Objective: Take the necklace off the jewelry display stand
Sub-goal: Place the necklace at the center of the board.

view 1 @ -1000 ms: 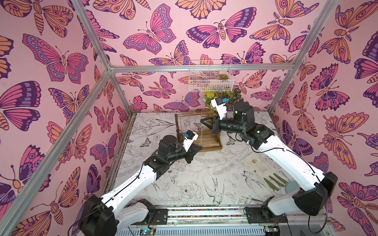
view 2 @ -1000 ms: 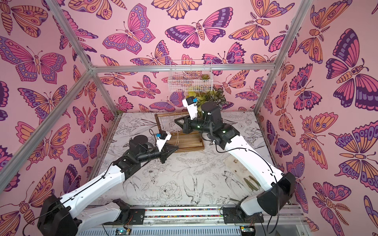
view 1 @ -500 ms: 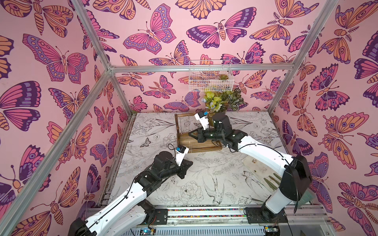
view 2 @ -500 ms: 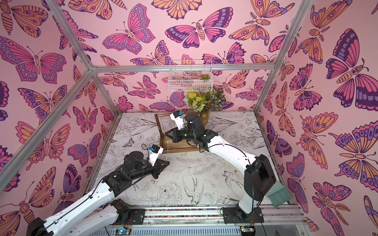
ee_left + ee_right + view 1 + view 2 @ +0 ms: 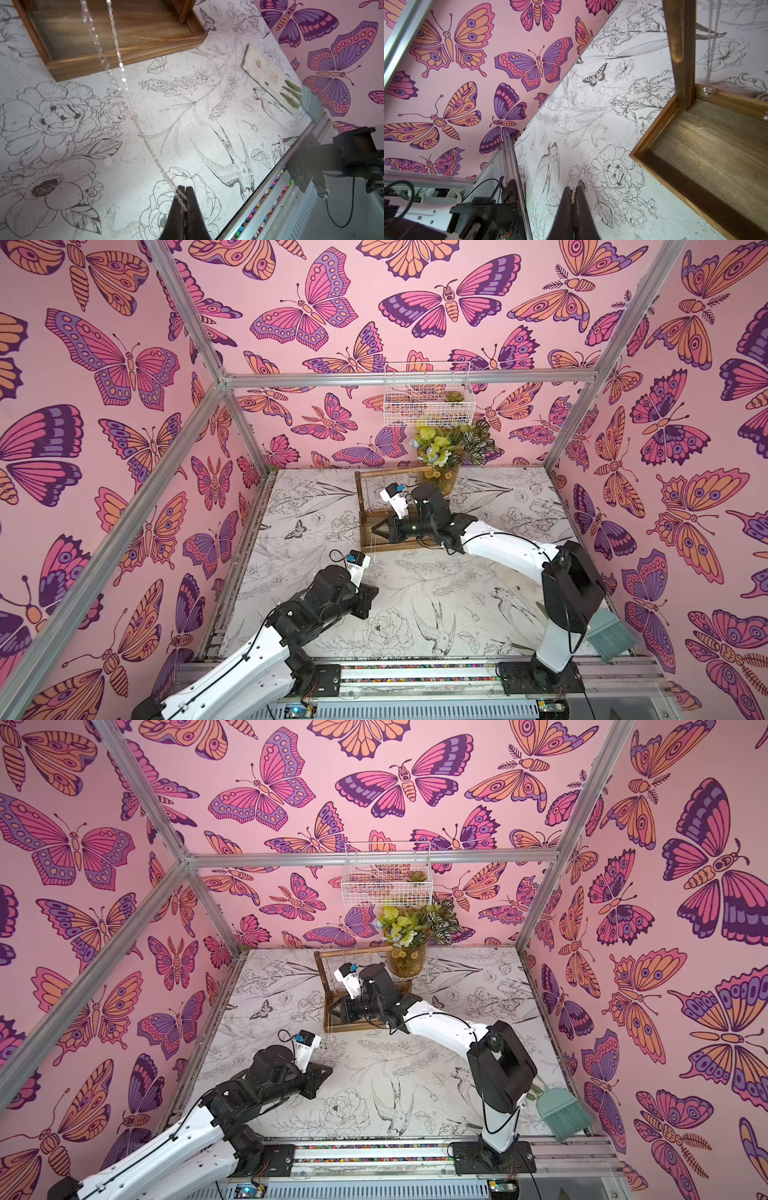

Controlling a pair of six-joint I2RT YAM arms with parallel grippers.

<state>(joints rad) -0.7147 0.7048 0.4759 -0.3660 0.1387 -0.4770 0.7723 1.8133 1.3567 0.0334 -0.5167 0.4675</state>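
The brown jewelry display stand [image 5: 358, 499] [image 5: 320, 978] stands at the back of the table; its tray base [image 5: 124, 31] [image 5: 706, 145] shows in both wrist views. A thin silver necklace [image 5: 116, 83] runs taut from my left gripper [image 5: 185, 188] up past the tray in two strands. My left gripper [image 5: 375, 593] is shut on the chain, in front of the stand. My right gripper [image 5: 377, 531] [image 5: 573, 188] hangs over the tray's left end, shut on a short bit of chain. Another chain [image 5: 710, 62] hangs inside the frame.
A glass vase of flowers [image 5: 442, 483] stands just behind the stand. A white wire basket [image 5: 428, 406] hangs on the back wall. A teal brush [image 5: 611, 635] and a white board [image 5: 272, 83] lie at the right. The rail [image 5: 415, 672] runs along the front.
Both arms have come down and away from the stand's top bar. The left gripper drew back toward the front. The right gripper moved left over the tray's end.
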